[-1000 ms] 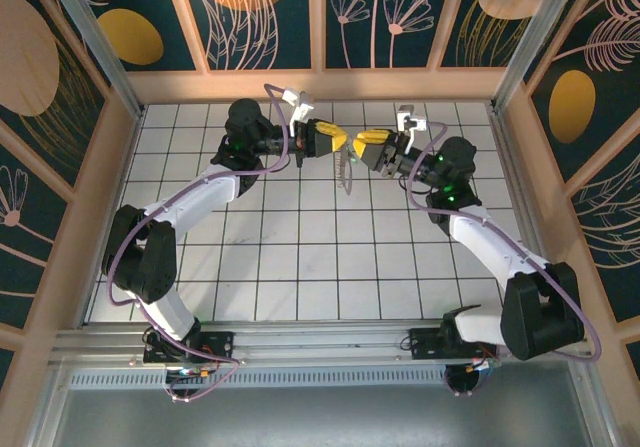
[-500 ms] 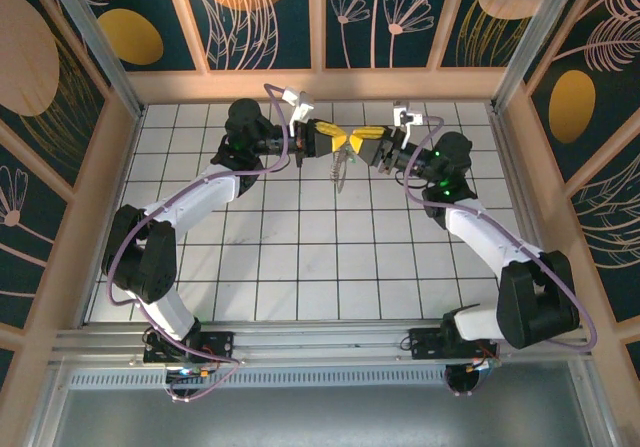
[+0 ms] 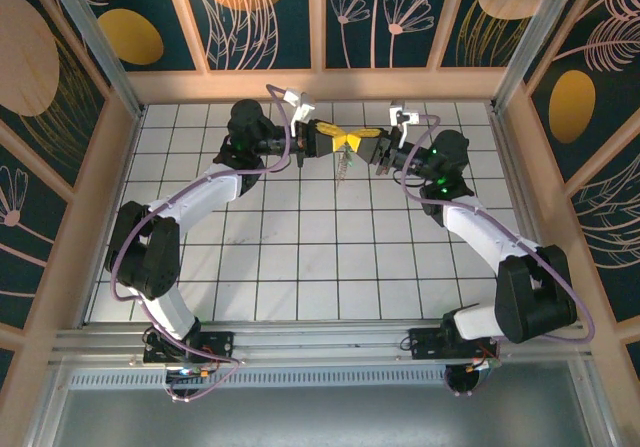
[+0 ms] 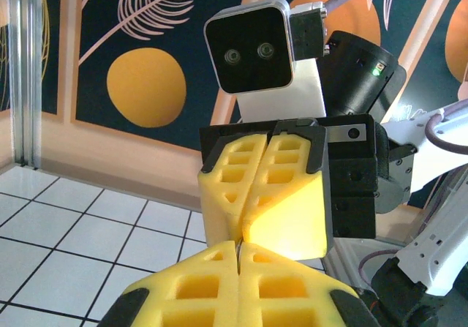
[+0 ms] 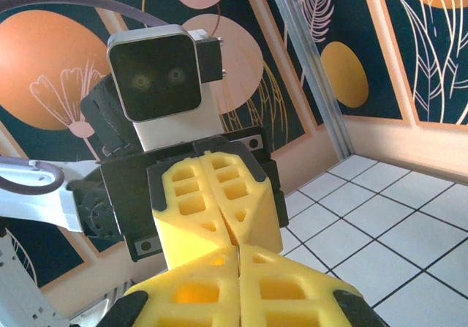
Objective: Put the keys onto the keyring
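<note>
From above, the pale silvery oval wire keyring [image 3: 343, 167] dangles just under the yellow-fingered left gripper [image 3: 344, 139]. That gripper is pressed together and meets the clamped right gripper [image 3: 359, 141] tip to tip. Which one pinches the ring is unclear.

On the left wrist, both pairs of fingers are closed.

The right wrist shows the same.

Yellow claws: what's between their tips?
No gap: in the top view the yellow-fingered left gripper and right gripper meet tip to tip, silvery wire keyring just beside.
</note>
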Controlling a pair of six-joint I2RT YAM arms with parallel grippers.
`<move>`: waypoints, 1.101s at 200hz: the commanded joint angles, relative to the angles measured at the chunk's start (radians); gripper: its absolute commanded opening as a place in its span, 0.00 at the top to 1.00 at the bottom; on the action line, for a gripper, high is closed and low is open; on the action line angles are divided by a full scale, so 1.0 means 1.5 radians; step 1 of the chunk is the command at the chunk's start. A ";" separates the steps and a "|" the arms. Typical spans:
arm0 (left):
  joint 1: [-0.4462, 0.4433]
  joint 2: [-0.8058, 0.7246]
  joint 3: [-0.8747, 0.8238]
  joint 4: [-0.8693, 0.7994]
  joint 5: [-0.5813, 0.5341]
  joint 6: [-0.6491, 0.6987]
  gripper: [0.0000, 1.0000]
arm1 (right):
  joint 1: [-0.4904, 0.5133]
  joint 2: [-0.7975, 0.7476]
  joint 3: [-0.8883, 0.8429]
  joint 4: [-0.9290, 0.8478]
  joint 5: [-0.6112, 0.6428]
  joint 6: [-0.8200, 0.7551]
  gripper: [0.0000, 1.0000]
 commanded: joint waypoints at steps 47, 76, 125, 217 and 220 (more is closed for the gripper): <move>-0.007 0.004 0.018 0.031 0.010 -0.001 1.00 | 0.006 -0.012 0.002 0.010 -0.022 -0.014 0.85; -0.007 0.001 0.018 0.027 0.010 0.003 1.00 | 0.004 -0.022 -0.012 0.006 -0.019 -0.017 0.76; -0.007 0.001 0.018 0.024 0.010 0.005 1.00 | 0.003 -0.029 -0.021 0.004 -0.017 -0.019 0.81; -0.007 0.000 0.032 -0.007 0.013 0.022 0.92 | -0.007 -0.033 -0.004 -0.036 -0.014 -0.050 1.00; -0.007 -0.001 0.035 -0.017 0.012 0.030 0.90 | -0.007 -0.033 -0.002 -0.044 -0.013 -0.055 1.00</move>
